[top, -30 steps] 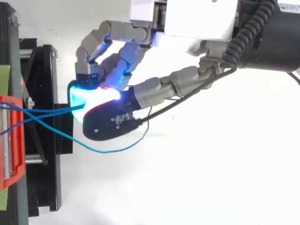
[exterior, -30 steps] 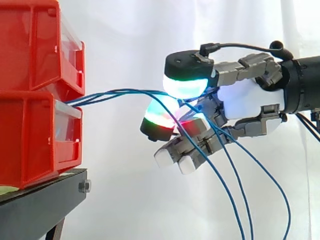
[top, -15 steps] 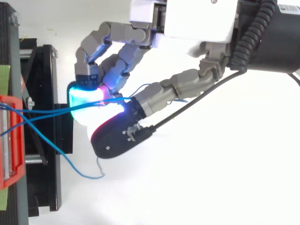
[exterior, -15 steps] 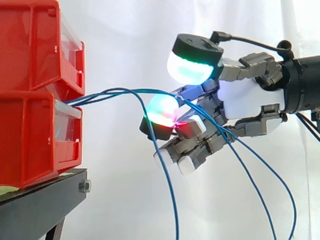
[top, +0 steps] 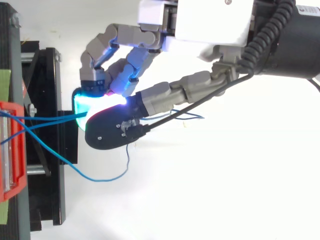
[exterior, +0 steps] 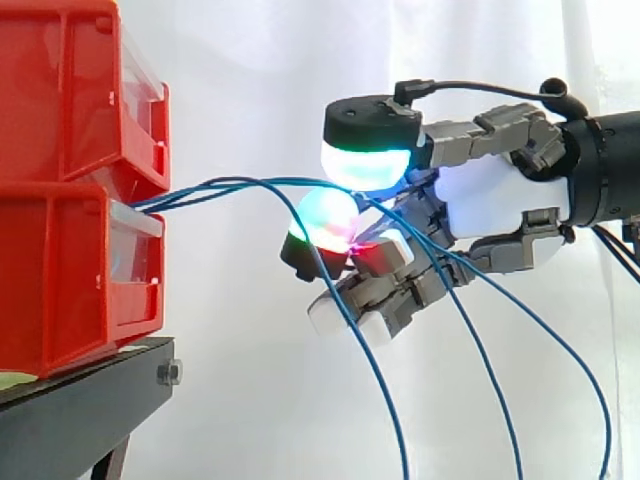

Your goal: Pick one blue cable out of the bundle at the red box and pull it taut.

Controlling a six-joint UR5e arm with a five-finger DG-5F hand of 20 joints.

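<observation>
Three thin blue cables (exterior: 225,186) come out of the lower red bin (exterior: 70,270) at the left and run right to my hand (exterior: 500,200). The hand reaches in from the right, level with the gap between the two stacked bins. Its thumb pad (exterior: 368,165) glows green and is pressed down over a glowing fingertip (exterior: 325,220), with a blue cable pinched between them. Past the pinch the cables hang down in slack curves (exterior: 470,330). In the top view the hand (top: 200,20) holds a cable (top: 50,119) that runs nearly straight, while another (top: 100,177) loops loose below.
The upper red bin (exterior: 60,90) sits on the lower one, both on a black stand (exterior: 80,400). A white curtain hangs behind everything. In the top view the stand's frame (top: 50,150) lies just left of the fingertips.
The thumb lifted off the cables half a second ago and has now come back down onto the fingertip. One loose cable dropped and swung under the hand.
</observation>
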